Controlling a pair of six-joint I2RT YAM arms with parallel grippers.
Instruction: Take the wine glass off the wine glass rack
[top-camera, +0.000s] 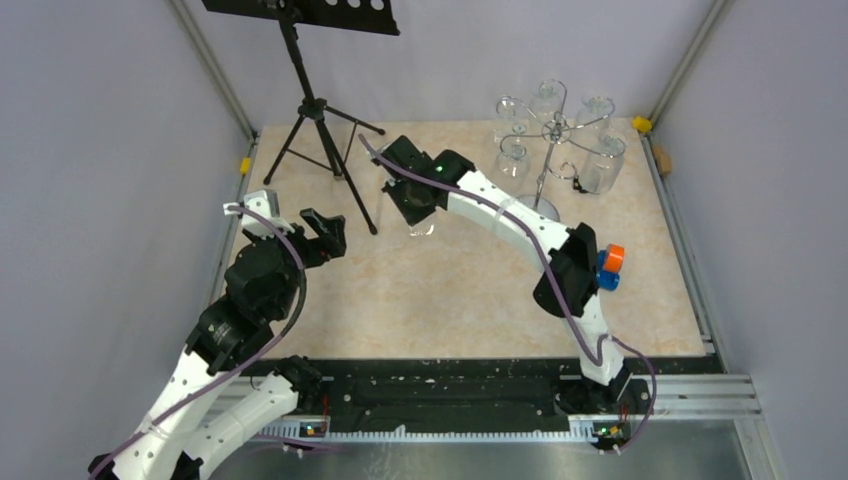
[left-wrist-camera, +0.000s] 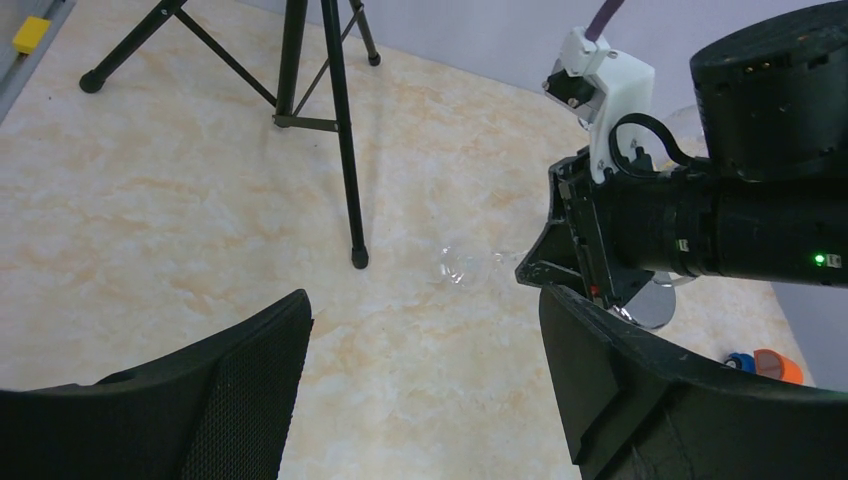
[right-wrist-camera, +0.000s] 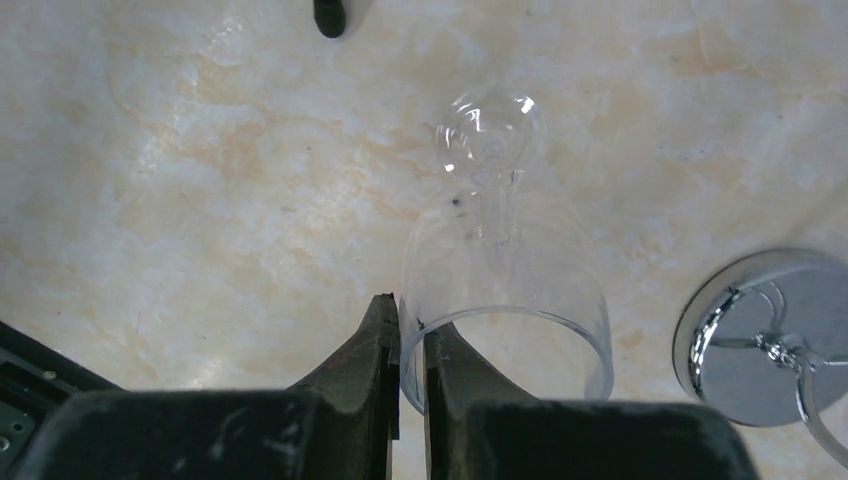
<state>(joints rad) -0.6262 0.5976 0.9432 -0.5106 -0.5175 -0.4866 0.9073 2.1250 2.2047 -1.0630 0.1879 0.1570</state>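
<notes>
A clear wine glass (right-wrist-camera: 500, 260) hangs foot-down under my right gripper (right-wrist-camera: 410, 335), which is shut on its rim, one finger inside the bowl and one outside. From above, this gripper (top-camera: 415, 205) is mid-table, left of the wine glass rack (top-camera: 548, 130), with the wine glass (top-camera: 422, 228) faint below it. The chrome rack holds several more glasses; its disc base (right-wrist-camera: 770, 335) lies right of the held glass. My left gripper (top-camera: 325, 235) is open and empty at the left; in its wrist view the left gripper (left-wrist-camera: 425, 330) looks towards the glass (left-wrist-camera: 465, 265).
A black tripod music stand (top-camera: 310, 110) stands at the back left, one foot (right-wrist-camera: 328, 15) close to the held glass. Grey walls enclose the table on three sides. An orange and blue piece (top-camera: 610, 265) sits on the table beside the right arm.
</notes>
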